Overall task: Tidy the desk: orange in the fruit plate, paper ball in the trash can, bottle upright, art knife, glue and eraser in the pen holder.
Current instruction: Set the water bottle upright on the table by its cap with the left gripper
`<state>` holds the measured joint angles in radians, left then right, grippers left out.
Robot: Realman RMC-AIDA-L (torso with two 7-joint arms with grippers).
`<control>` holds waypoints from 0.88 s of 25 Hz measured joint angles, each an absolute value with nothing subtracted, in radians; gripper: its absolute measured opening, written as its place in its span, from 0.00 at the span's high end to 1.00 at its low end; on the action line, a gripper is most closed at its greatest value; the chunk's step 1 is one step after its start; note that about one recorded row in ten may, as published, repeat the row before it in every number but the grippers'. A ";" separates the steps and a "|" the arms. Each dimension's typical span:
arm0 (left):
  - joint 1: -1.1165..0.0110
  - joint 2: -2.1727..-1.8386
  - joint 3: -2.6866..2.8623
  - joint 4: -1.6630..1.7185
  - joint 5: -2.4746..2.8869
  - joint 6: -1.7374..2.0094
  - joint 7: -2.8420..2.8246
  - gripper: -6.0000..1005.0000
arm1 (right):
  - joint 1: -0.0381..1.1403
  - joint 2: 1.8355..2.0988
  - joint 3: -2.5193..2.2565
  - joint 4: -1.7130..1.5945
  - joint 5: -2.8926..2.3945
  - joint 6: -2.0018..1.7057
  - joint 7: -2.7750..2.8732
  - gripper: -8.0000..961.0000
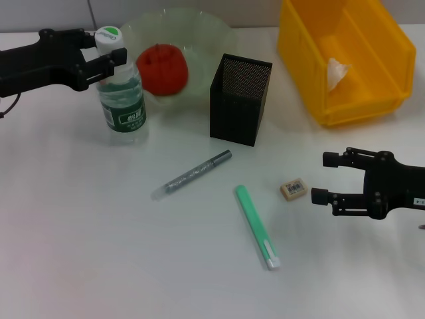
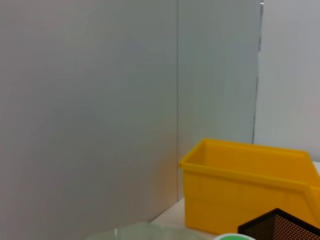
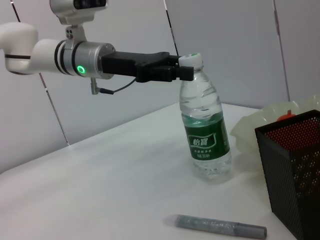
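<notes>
Your left gripper (image 1: 111, 52) pinches the upright bottle (image 1: 122, 100) at its neck, beside the fruit plate (image 1: 212, 33) holding the orange (image 1: 162, 68). Your right gripper (image 1: 322, 178) hangs spread by the eraser (image 1: 293, 189); the paper ball (image 1: 337, 72) lies in the trash can (image 1: 372, 100).

L gripper (image 1: 111, 53) fingers straddling bottle neck; R gripper (image 1: 321, 178) low, fingers spread.

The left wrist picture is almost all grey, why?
In the left wrist view the camera faces a plain wall, with only the trash can, pen holder, bottle cap and plate rim low down; the head view shows the left pincer up at the bottle neck.
</notes>
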<state>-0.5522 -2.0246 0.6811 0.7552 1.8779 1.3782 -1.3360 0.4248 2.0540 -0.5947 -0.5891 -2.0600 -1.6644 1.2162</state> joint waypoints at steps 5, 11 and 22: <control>-0.552 -2.029 0.681 0.751 1.876 1.367 -1.334 0.54 | 0.423 2.054 -0.595 -0.589 -2.060 -1.664 1.216 0.13; -0.550 -2.040 0.677 0.718 1.867 1.338 -1.311 0.54 | 0.421 2.053 -0.593 -0.589 -2.060 -1.664 1.216 0.13; -0.540 -2.049 0.671 0.713 1.847 1.326 -1.301 0.53 | 0.422 2.054 -0.595 -0.589 -2.061 -1.664 1.216 0.13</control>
<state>-0.5403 -2.0489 0.6706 0.7128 1.8466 1.3257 -1.3009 0.4219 2.0539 -0.5953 -0.5890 -2.0605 -1.6644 1.2163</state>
